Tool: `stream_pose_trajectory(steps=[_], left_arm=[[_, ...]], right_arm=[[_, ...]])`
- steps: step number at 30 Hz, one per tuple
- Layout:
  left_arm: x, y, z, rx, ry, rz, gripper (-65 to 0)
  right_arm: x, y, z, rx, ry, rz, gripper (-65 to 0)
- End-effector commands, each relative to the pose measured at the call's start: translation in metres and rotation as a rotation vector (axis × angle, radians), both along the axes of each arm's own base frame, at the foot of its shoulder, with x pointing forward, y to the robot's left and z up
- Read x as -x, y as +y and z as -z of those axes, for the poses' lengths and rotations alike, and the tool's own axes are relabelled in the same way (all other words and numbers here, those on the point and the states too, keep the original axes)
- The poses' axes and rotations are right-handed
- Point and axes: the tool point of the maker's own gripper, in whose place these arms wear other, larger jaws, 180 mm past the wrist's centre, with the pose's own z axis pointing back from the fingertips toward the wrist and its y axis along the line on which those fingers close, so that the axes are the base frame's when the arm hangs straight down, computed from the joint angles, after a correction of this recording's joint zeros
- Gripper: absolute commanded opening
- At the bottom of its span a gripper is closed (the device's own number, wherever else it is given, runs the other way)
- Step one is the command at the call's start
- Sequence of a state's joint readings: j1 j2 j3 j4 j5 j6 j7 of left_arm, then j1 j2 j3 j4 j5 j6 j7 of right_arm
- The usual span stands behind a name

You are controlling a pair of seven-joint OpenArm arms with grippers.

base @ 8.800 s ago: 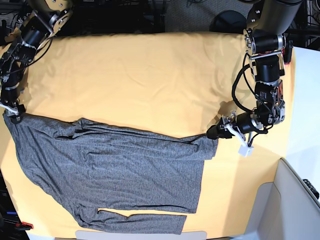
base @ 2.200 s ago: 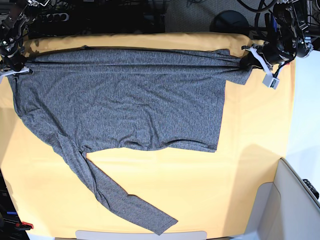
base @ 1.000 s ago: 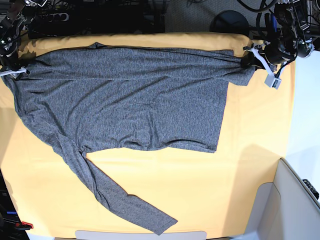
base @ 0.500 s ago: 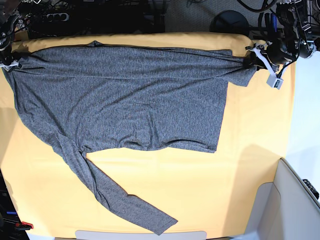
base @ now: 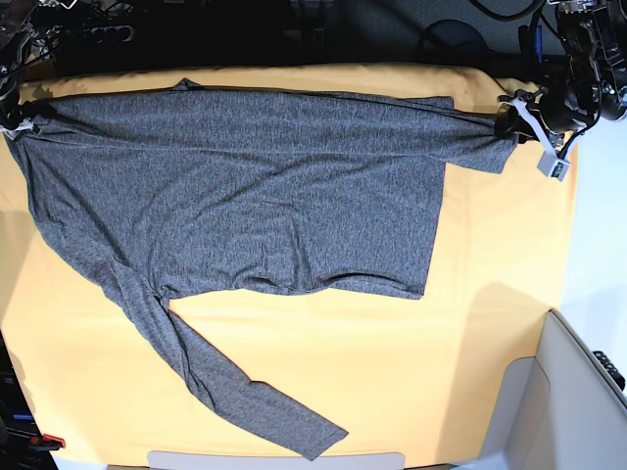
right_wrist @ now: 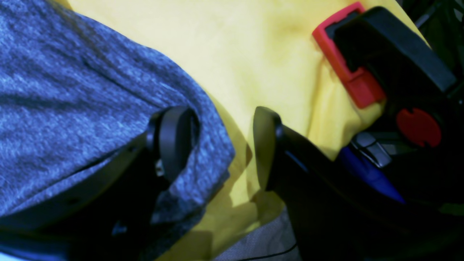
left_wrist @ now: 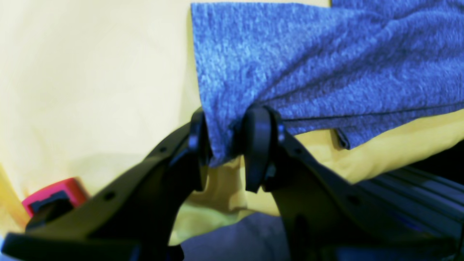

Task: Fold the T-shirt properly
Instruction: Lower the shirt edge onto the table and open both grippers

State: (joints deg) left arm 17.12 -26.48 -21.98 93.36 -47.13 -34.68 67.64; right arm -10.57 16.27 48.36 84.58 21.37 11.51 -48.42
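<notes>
A: Where does the T-shirt [base: 245, 196] lie?

B: Spread across the far half of the yellow-orange table cloth [base: 392, 362], stretched between the two pincers. One long sleeve [base: 235, 387] trails away from both of them toward the near edge, ending at a cuff close to the cloth's front border.

A: What does the left gripper [left_wrist: 223, 145] do?

B: Its two black fingers pinch a bunched corner of the grey knit; the fabric passes between the pads and fans out ahead of them. In the base view that gripper [base: 511, 116] sits at the cloth's far right corner, with the shirt's hem pulled into a point reaching it. Left of the fingers a red block [left_wrist: 54, 197] shows, blurred and partly hidden by one of them, so what it is cannot be told.

A: And the right gripper [right_wrist: 217, 145]?

B: Its fingers stand apart. One pad is half wrapped by a fold of the shirt; the other stands clear over bare yellow cloth. Whether the fold is caught behind the first pad is hidden. Beside the free finger sits a red and black clamp [right_wrist: 366, 69] on the table edge.

A: Does the base view help?

B: Hardly. That gripper [base: 14, 116] is cut off at the far left edge, dark against dark clutter, with the shirt's corner ending right at it.
</notes>
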Motion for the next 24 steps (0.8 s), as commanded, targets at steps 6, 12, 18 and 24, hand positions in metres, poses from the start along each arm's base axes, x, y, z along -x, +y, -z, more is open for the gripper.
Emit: stream_pose_trajectory(steps=[6,12,18,24], left_arm=[[-0.006,0.003,-0.010,-0.015,-0.028,0.023,-48.0],[-0.003,-0.029,-0.025,-0.051,-0.072,0.235,-37.6],[-0.004,-0.038,-0.024,-0.043,-0.074,0.259,-37.6],[-0.008,-0.036,-0.028,-0.048,-0.090,0.256,-37.6]], right_arm=[[0.004,-0.008,-0.004,0.021,0.031,0.012,-36.7],[0.003,-0.006,-0.003,0.019,0.031,0.010,-36.5],[-0.001,-0.006,-0.005,0.018,0.020,0.010,-36.5],[-0.003,-0.007,-0.010,0.026,0.005,0.011,-36.5]])
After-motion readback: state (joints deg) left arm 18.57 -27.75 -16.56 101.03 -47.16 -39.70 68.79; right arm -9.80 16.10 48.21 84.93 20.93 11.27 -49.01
